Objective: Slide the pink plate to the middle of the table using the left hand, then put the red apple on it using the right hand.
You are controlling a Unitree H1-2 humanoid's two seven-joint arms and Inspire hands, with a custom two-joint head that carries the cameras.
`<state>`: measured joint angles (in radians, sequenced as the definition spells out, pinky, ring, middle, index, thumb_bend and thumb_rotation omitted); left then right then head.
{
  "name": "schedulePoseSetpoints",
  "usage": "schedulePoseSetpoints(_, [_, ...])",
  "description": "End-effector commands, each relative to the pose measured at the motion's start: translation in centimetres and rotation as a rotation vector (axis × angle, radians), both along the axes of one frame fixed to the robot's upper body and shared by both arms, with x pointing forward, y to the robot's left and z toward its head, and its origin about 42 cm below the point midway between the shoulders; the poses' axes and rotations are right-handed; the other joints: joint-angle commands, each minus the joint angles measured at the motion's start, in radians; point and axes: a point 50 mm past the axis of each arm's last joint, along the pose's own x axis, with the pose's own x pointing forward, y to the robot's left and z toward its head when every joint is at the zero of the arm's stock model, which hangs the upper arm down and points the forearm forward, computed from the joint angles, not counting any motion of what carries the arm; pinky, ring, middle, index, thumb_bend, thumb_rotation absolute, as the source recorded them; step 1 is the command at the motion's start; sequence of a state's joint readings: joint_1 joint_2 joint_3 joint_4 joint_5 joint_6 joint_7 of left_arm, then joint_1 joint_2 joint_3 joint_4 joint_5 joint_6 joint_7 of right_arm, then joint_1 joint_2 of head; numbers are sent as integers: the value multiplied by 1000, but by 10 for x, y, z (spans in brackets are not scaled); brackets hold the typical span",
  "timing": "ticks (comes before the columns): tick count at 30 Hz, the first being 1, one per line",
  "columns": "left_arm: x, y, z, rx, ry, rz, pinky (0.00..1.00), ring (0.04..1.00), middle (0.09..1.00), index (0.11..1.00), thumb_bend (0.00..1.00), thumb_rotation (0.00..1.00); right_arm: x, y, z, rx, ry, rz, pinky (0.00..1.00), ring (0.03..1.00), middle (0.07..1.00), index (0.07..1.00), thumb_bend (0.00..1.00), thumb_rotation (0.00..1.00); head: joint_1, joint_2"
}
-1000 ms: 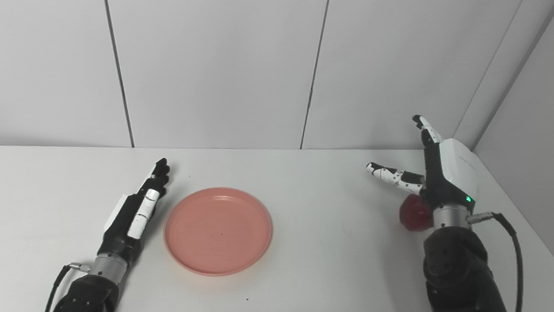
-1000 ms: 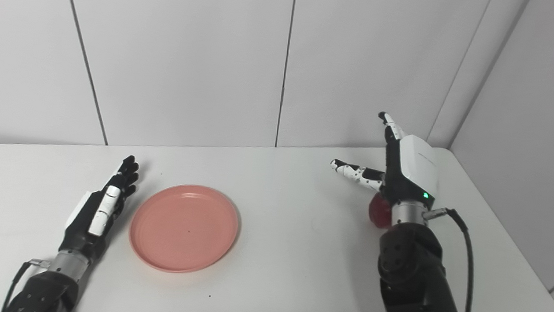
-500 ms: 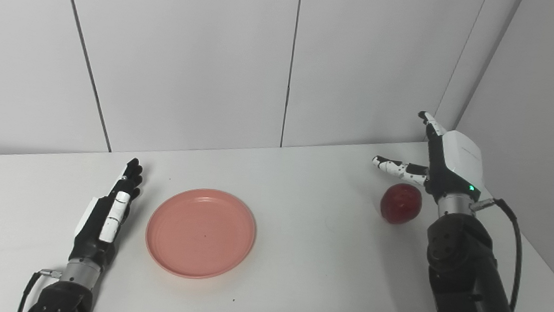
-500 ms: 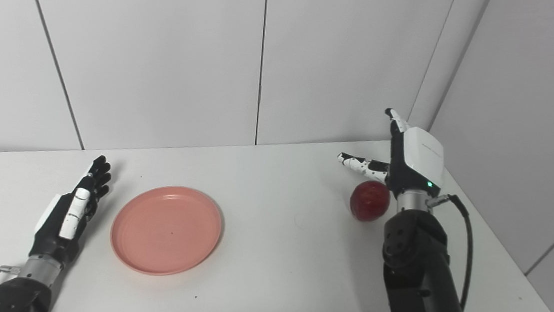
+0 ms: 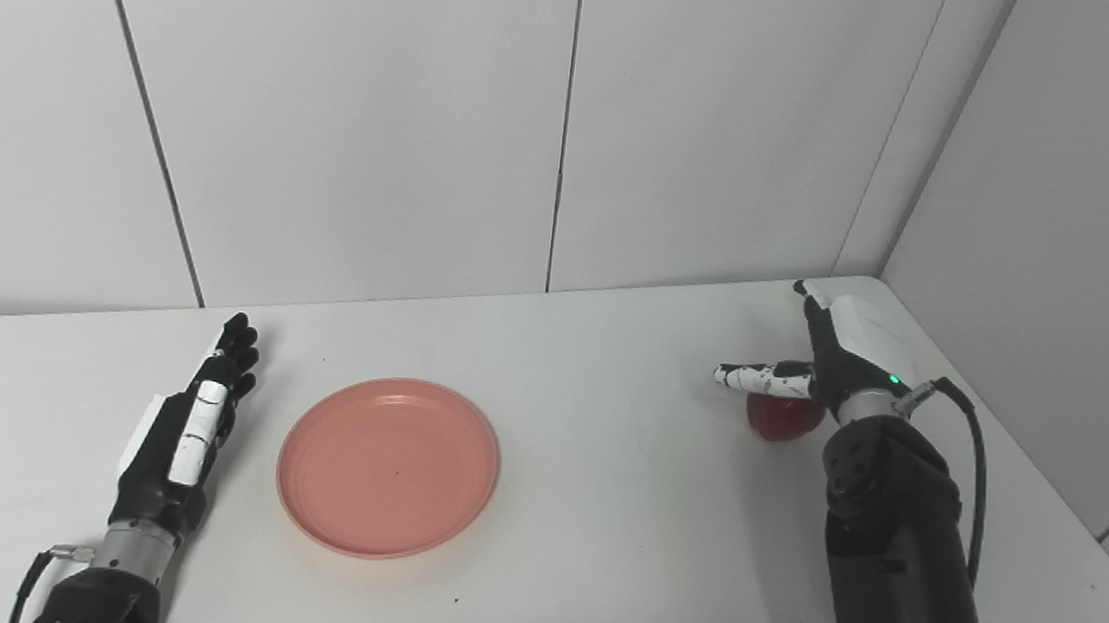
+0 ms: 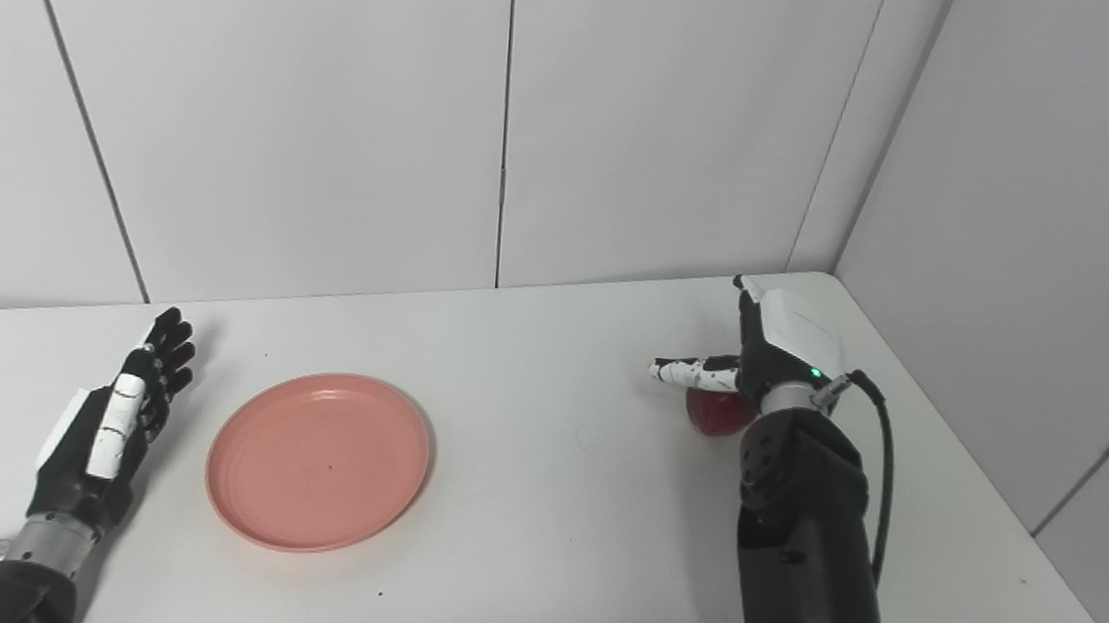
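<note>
The pink plate (image 5: 388, 468) lies bare on the white tabletop (image 5: 597, 516), nothing in it. Just beside its left rim the left robot hand (image 5: 189, 415) rests flat, fingers straight, holding nothing. Farther back on the right, the right robot hand (image 5: 837, 351) hovers spread over the red apple (image 5: 782, 419), which sits well apart from the plate.

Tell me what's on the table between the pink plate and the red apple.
Nothing. In both eye views the white table is bare from the pink plate across to the red apple, which sits under the open right hand.
</note>
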<state>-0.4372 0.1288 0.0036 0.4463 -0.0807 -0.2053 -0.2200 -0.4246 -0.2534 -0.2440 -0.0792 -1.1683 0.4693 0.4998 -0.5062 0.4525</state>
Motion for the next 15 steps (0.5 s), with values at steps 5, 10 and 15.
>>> schedulePoseSetpoints(5, [9, -1, 26, -4, -77, -12, 1000, 1000, 1000, 1000, 666, 1000, 8, 1, 21, -17, -26, 13, 882, 909, 916, 925, 1000, 511, -2, 2])
schedulePoseSetpoints(10, [7, -2, 29, -11, -82, -16, 1000, 1000, 1000, 1000, 660, 1000, 11, 1, 17, -28, 20, 18, 826, 889, 915, 922, 1000, 455, -1, 6])
schedulePoseSetpoints(15, [6, -1, 30, -6, -81, -15, 1000, 1000, 1000, 1000, 679, 1000, 15, -2, 12, -16, 36, -12, 751, 860, 898, 910, 984, 337, -1, 11])
